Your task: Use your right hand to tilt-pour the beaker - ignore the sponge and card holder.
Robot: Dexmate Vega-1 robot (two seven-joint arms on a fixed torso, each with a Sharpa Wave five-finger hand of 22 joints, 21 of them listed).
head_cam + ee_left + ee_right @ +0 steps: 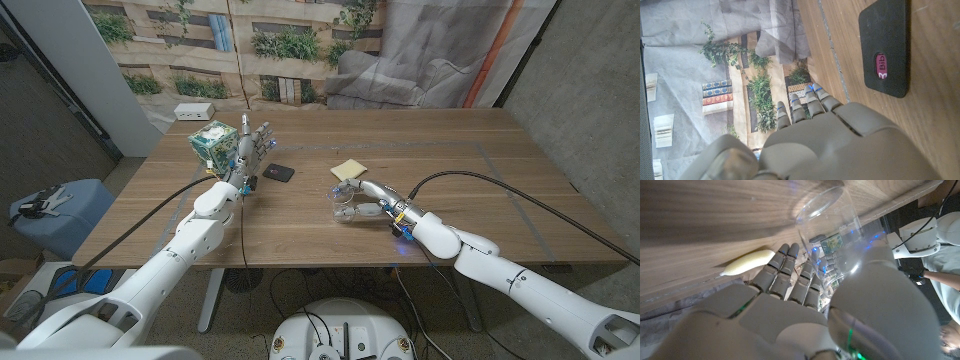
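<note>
Beaker: one, upright | right hand grips it | sponge: one

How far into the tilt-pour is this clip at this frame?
Done: the right hand has reached and grips the clear beaker beside the yellow sponge. In hand: the beaker looks tipped in the right wrist view, but it stands upright in the head view. Left: letting go of the upright beaker. The left hand hovers open near the black card holder.

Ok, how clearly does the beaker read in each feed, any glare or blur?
Head view: the beaker is small and faint, see-through against the wood. Right wrist view: its rim is sharp, blue glints on the glass, right hand soft in the foreground.
</note>
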